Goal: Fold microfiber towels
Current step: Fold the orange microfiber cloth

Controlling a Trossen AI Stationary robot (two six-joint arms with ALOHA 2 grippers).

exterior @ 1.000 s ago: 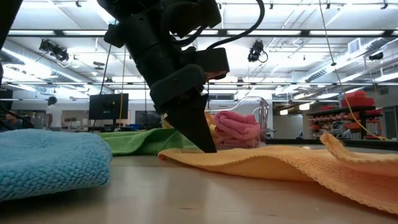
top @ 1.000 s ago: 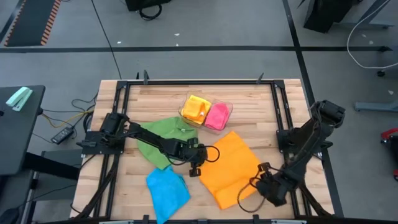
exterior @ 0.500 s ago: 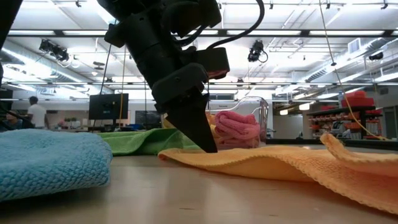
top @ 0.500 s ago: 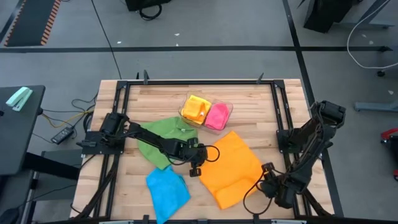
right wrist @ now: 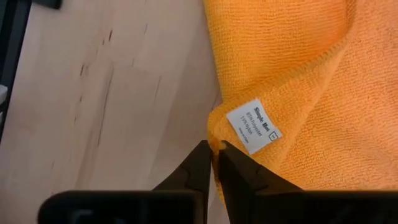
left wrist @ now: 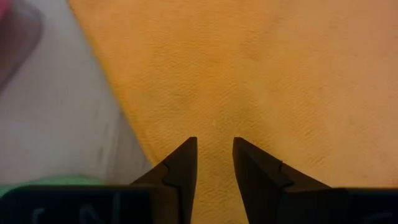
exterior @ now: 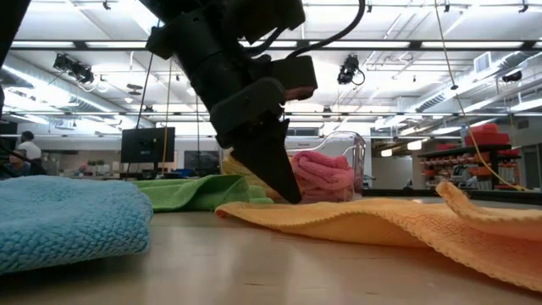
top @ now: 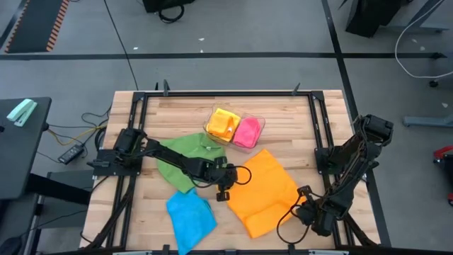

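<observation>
Orange towel (top: 265,190) lies spread at table centre-right; its near corner by the white label (right wrist: 253,126) is pinched between the closed fingers of the right gripper (right wrist: 216,155). Left gripper (left wrist: 214,152) hovers just above the opposite edge, fingers slightly apart, gripping nothing. Step judged: starting the first fold; next, hold the corner while the left moves to grip the near-left edge.
</observation>
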